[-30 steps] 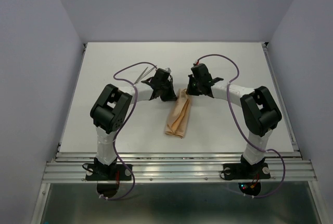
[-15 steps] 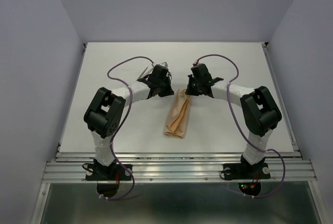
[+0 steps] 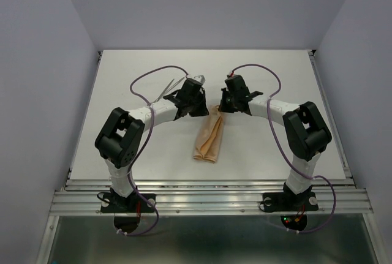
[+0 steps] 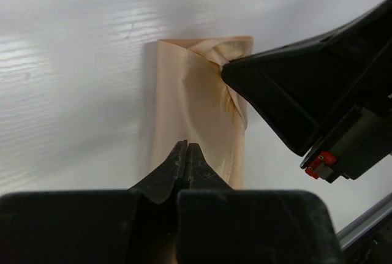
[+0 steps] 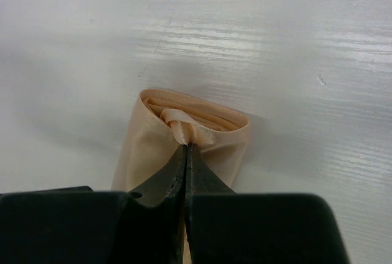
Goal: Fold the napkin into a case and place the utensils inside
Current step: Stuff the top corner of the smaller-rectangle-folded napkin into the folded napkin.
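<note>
The peach-orange napkin [image 3: 209, 134] lies mid-table, folded into a narrow case, its open far end showing layered folds [image 5: 196, 117]. My right gripper [image 5: 185, 146] is shut on a small fold of cloth at that far end, and in the top view it [image 3: 222, 106] sits at the case's upper tip. My left gripper [image 4: 185, 144] is shut just above the cloth [image 4: 196, 105], with nothing visible between its fingers. It [image 3: 201, 109] hangs left of the case's top. The thin silver utensils [image 3: 168, 86] lie on the table behind the left arm.
A white table [image 3: 275, 147] with a metal rail [image 3: 208, 196] along its near edge. Purple cables loop over both arms. The right gripper's black body [image 4: 306, 92] fills the right side of the left wrist view, close to my left fingers.
The left arm swung its elbow leftward and its gripper drew back slightly, then returned towards the case's top. The right gripper and the napkin stayed put.
</note>
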